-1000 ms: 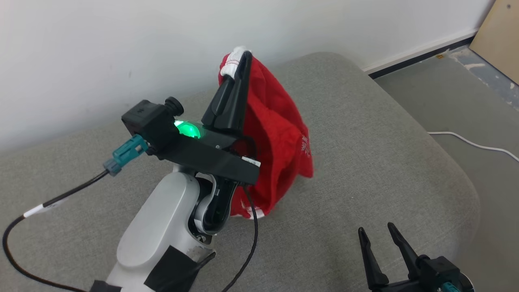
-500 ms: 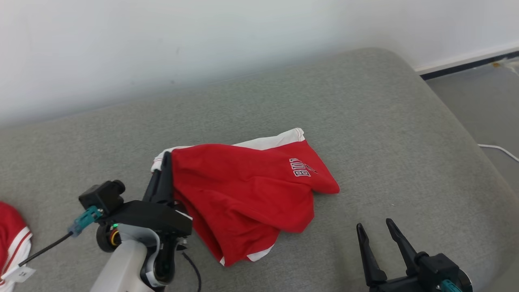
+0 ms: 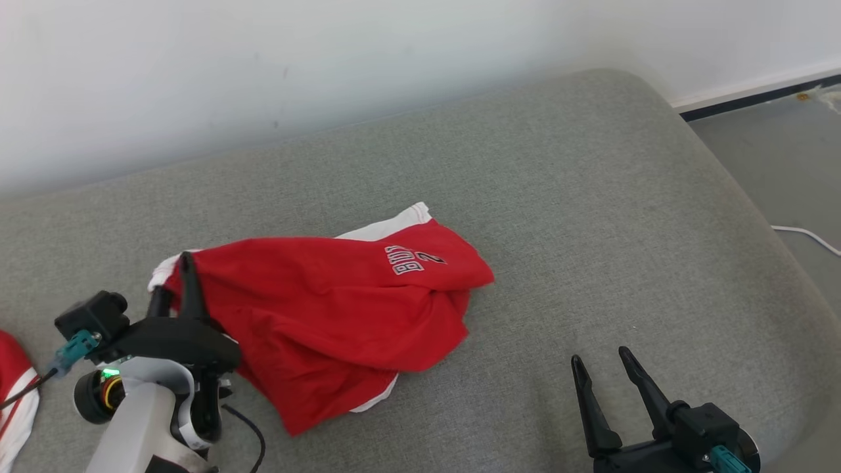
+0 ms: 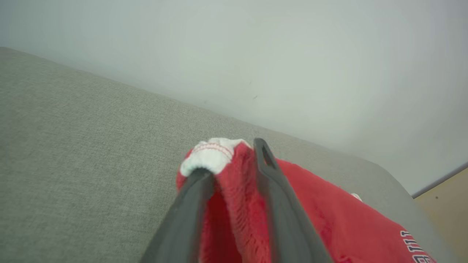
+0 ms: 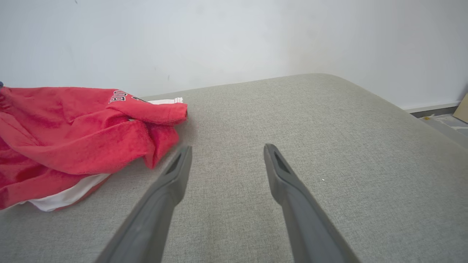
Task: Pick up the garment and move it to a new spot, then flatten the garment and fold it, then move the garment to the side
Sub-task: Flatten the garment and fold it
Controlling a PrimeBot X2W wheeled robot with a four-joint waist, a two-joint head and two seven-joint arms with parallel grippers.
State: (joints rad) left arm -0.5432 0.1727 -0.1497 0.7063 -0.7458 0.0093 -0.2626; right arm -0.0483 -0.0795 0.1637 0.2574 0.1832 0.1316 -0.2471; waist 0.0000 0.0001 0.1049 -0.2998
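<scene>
Your left gripper (image 3: pixel 172 286) was releasing white hem of red shorts (image 3: pixel 328 309) | shorts lay crumpled on grey sofa cushion (image 3: pixel 558 197) | right gripper (image 3: pixel 600 358) fingers apart, idle | flatten, fold, side-move looked pending

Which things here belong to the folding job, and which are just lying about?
Job: red garment, being released at its white hem by the left pincer; open right pincer; grey cushion.
Lying about: red-and-white cloth at far left; white cable on floor.
</scene>
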